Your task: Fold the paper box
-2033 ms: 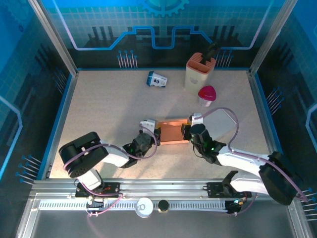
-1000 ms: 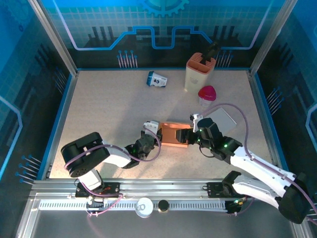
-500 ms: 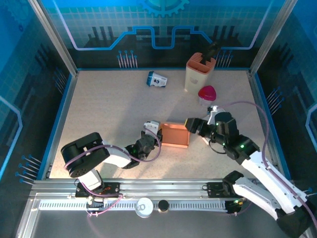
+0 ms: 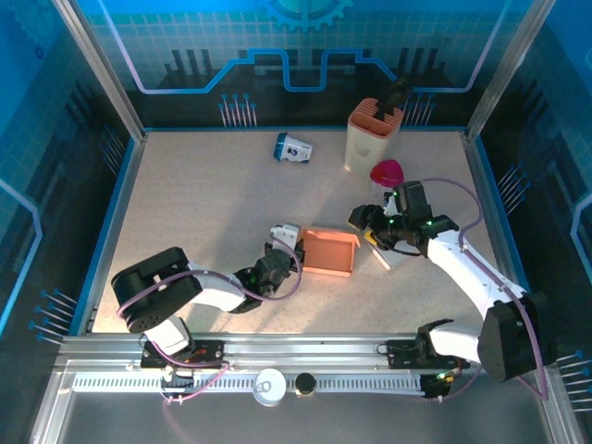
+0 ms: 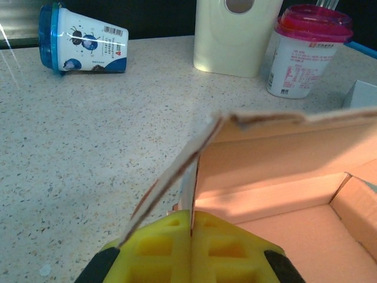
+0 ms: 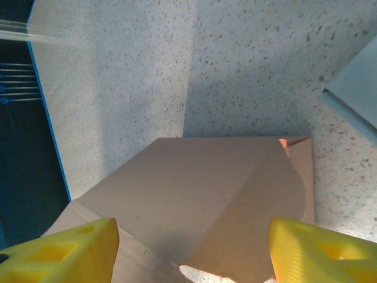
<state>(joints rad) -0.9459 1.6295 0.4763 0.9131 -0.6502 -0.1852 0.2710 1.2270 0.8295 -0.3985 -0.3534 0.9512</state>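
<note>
The orange paper box [image 4: 329, 252] lies open on the table's middle, walls partly raised. My left gripper [image 4: 294, 257] is shut on its left wall; in the left wrist view the yellow fingers [image 5: 159, 244] pinch that thin cardboard wall, gripper [image 5: 191, 227], with the orange box interior [image 5: 288, 233] to the right. My right gripper [image 4: 363, 225] hovers open just off the box's right end. In the right wrist view its yellow fingertips [image 6: 65, 250] stand wide apart, gripper [image 6: 191, 253], over a brown cardboard flap [image 6: 200, 194] that they do not touch.
A pale flat panel [image 4: 388, 256] lies under the right arm by the box. Further back stand a cream holder [image 4: 374, 132] and a pink-lidded cup [image 4: 386, 178]; a blue-and-white cup [image 4: 292, 148] lies on its side. Blue walls [image 4: 487, 199] edge the table.
My right arm has risen a little by the box's right end and turned towards the box. The left gripper keeps its grip on the left wall.
</note>
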